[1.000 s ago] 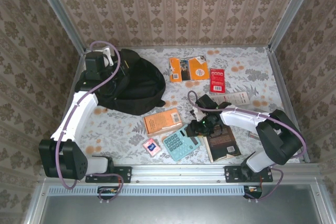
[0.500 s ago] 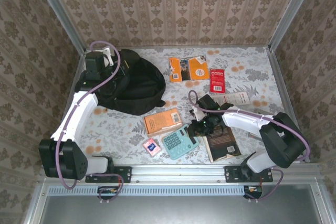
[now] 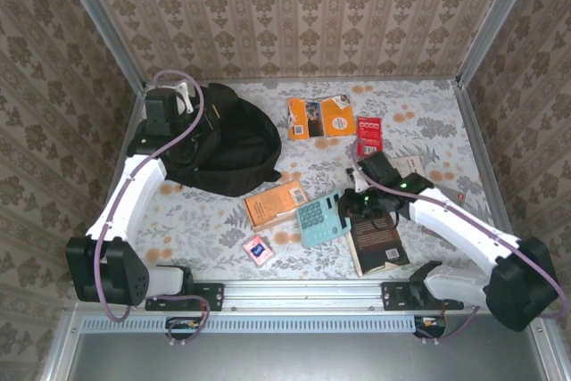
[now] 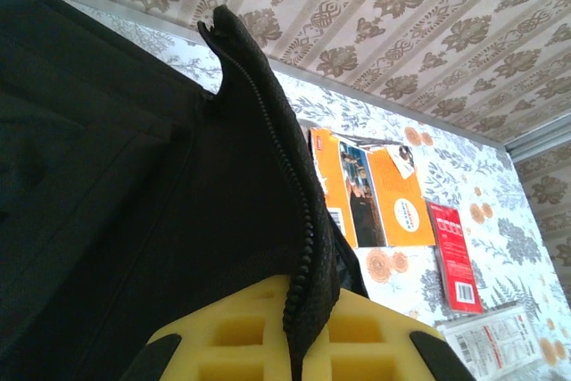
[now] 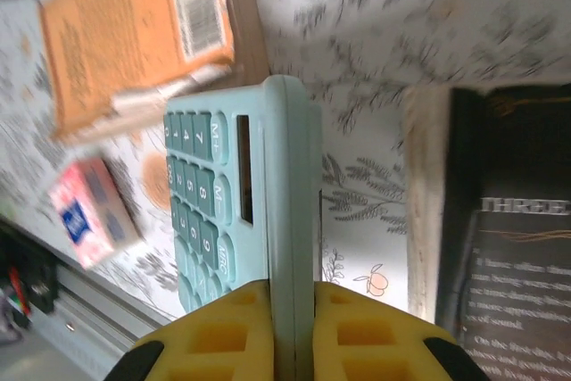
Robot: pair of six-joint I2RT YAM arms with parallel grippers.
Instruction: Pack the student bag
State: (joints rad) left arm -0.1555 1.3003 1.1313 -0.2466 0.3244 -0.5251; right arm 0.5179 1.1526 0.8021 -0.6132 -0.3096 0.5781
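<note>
Left gripper (image 4: 303, 341) clamped on the zip edge of the student bag (image 4: 125, 211); right gripper (image 5: 294, 332) clamped on the teal calculator (image 5: 214, 211)

Legible at 3 o'clock in the right wrist view, on the dark book cover (image 5: 517, 265): "THREE" in pale capitals, with smaller lines beneath too blurred to read. On one key of the teal calculator (image 5: 210, 194): "M+". Barcodes with unreadable digits on the orange book (image 5: 116, 42) at 11 o'clock and on the red booklet (image 4: 451, 256).
</note>
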